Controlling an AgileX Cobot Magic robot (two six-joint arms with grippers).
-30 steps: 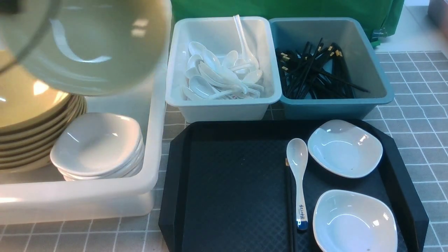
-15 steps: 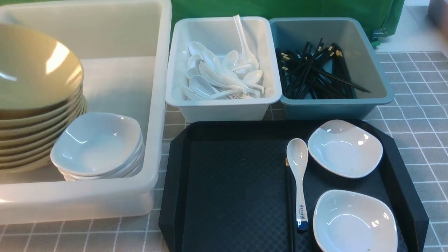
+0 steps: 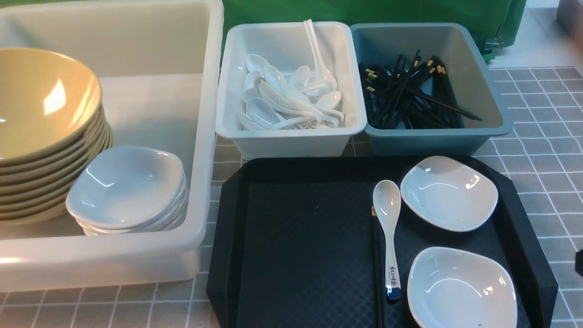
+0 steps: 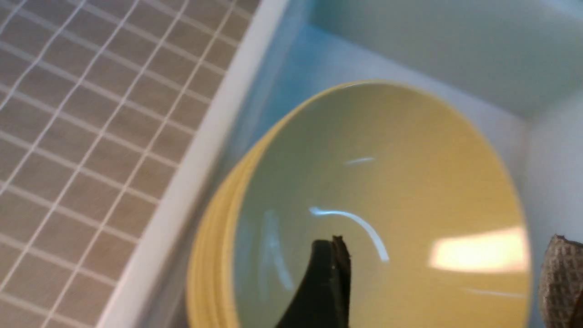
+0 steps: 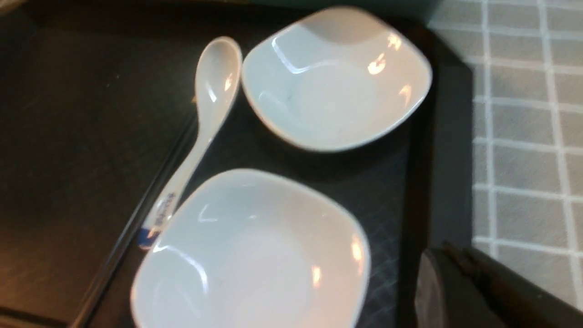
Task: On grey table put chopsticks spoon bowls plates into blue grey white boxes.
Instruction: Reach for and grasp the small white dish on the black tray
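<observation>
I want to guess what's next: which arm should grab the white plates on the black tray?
The right arm. The right pincer hovers by the plates on the tray; the left pincer is away over the bowls in the tub.

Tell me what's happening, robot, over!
Left gripper open over tan bowl stack in off-white tub. Right gripper by black tray, grip unclear. Spoon, two plates, chopsticks on tray; chopsticks hug spoon handle.

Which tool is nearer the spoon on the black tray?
Right. The right tool is by the tray's edge, plates between it and the spoon; left tool over the stacked bowls.
</observation>
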